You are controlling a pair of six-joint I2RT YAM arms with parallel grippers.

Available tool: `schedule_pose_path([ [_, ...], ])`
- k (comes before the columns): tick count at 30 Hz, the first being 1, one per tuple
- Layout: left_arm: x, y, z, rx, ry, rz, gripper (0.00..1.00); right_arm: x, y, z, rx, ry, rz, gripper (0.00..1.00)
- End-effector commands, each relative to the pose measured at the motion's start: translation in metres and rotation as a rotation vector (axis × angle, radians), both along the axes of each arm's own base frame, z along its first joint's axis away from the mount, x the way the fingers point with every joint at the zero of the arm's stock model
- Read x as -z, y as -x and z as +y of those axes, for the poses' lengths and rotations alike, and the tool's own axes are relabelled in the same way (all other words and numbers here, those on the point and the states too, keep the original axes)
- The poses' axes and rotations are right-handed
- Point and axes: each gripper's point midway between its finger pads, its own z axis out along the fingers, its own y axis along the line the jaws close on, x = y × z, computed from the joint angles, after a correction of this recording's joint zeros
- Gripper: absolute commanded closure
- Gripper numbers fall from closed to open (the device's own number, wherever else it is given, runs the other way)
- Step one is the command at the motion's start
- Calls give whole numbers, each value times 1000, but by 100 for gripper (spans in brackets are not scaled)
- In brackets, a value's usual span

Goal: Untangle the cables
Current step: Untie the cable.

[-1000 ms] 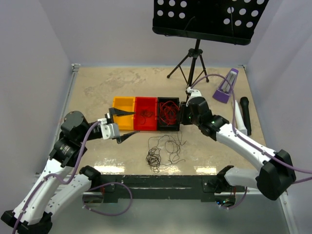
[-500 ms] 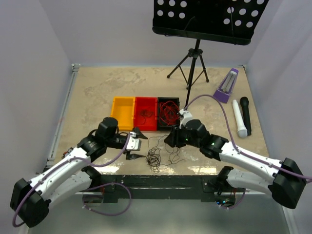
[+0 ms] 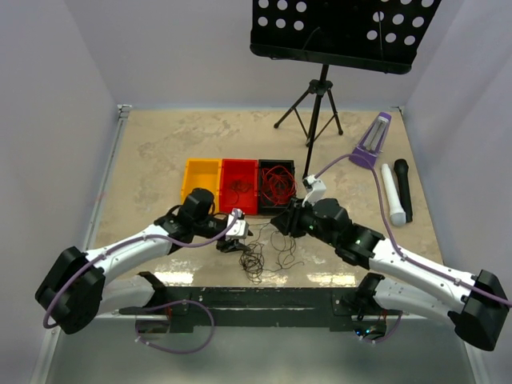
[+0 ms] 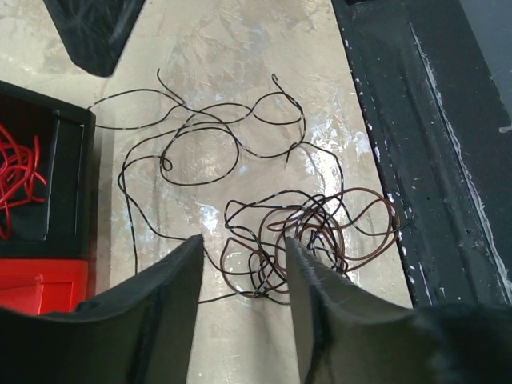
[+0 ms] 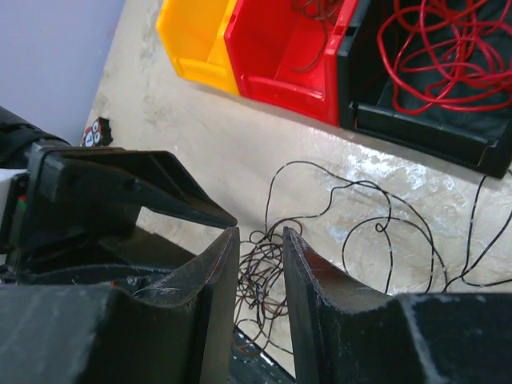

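The left claw (image 4: 244, 244) is released: its two fingers stand apart and hold nothing. It hangs low in front of the black bin (image 3: 278, 213), a little to that bin's left, over the dark cable (image 4: 308, 232). The right claw (image 5: 260, 234) is also released, with only a narrow gap between its fingers, and it points at the same cable from just in front of the black bin. The dark brown-black cable lies on the table in front of the black bin. Its long axis runs from the bin's front wall toward the near table edge: wide loose loops (image 4: 200, 136) lie at the bin end, a tight knot at the near end. The red cables (image 3: 276, 182) lie curled inside the black bin.
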Motion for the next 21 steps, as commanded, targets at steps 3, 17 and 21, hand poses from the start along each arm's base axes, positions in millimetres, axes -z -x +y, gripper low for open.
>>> schedule_pose_path([
  [3, -6, -5, -13, 14, 53, 15, 41, -19, -10, -4, 57, -17, -50, 67],
  [17, 8, -9, -21, 22, 7, 72, 86, -50, -14, -21, 133, -67, -113, 72],
  [21, -2, -9, -19, 16, 17, 40, 100, -51, -13, -17, 107, -68, -127, 72],
])
